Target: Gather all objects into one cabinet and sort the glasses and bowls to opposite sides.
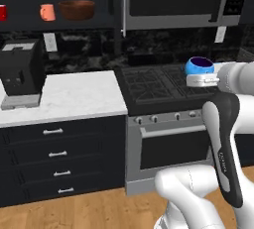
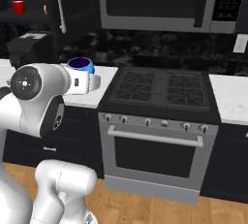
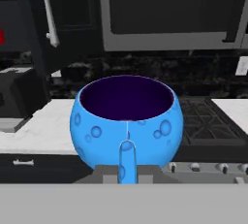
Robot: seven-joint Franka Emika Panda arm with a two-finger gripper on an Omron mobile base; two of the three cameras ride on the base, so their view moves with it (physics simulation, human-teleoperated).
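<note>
While held up in front of the range (image 1: pixel 163 86), carries the small blue mug (image 3: pixel 127 121) upright, well above the burners. Largest first: black wall cabinet (image 1: pixel 54 2) at upper left of the left base view, door swung open with its long silver bar handle (image 1: pixel 123 6) edge-on toward the camera. On its dark shelf (image 1: pixel 49 23), three vessels in a row: red mug (image 1: pixel 2 12) at the far left edge, orange cup (image 1: pixel 47 12) further right, big brown bowl (image 1: pixel 77 9) just beside the cup on its right, standing upright. Insides of the three cannot be told from this angle. Below, white surface (image 1: pixel 74 96) with a black coffee machine (image 1: pixel 20 72) at its left end and black drawers (image 1: pixel 59 156) with short silver pulls underneath. To the right, range with grates and an oven door (image 2: pixel 155 152); above it a microwave (image 2: pixel 160 2).

Smallest last: blue mug, bright and dimpled outside, dark purple inside, nothing seen in it. In the hand view, seen close against the tool (image 3: pixel 127 172), its blue handle (image 3: pixel 127 160) crossing the near wall from below; rim level, mouth facing up. Tool clenched on the mug, with the mug sitting at the end of the white wrist in both base views. In the right base view, mug level with the surface's right end, apart from it and from the cabinet shelf higher up at left.
</note>
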